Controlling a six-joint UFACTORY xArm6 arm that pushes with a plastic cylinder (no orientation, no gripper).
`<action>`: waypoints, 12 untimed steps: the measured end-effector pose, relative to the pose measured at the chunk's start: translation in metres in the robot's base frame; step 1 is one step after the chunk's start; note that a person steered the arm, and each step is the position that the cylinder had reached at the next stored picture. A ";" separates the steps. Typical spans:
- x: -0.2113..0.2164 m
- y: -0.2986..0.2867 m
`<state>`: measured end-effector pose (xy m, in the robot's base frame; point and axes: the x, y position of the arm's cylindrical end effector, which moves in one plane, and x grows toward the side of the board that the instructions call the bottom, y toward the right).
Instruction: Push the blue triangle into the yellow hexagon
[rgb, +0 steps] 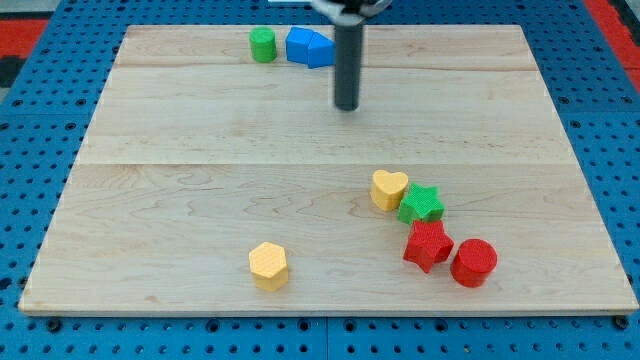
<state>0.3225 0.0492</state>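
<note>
My tip (347, 105) on desk (180, 150), below and just right of blue triangle (309, 46), apart from it. No fingers on this rig, bare rod only. Triangle at view's top edge, beside blue cube. Yellow hexagon (268, 265) well apart, near view's bottom. Judgement: tip must get above triangle to push it down toward hexagon.

Bright even light, soft shadows, sharp focus
</note>
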 end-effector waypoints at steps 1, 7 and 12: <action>-0.058 0.035; -0.045 -0.111; 0.078 -0.159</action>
<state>0.4004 -0.1099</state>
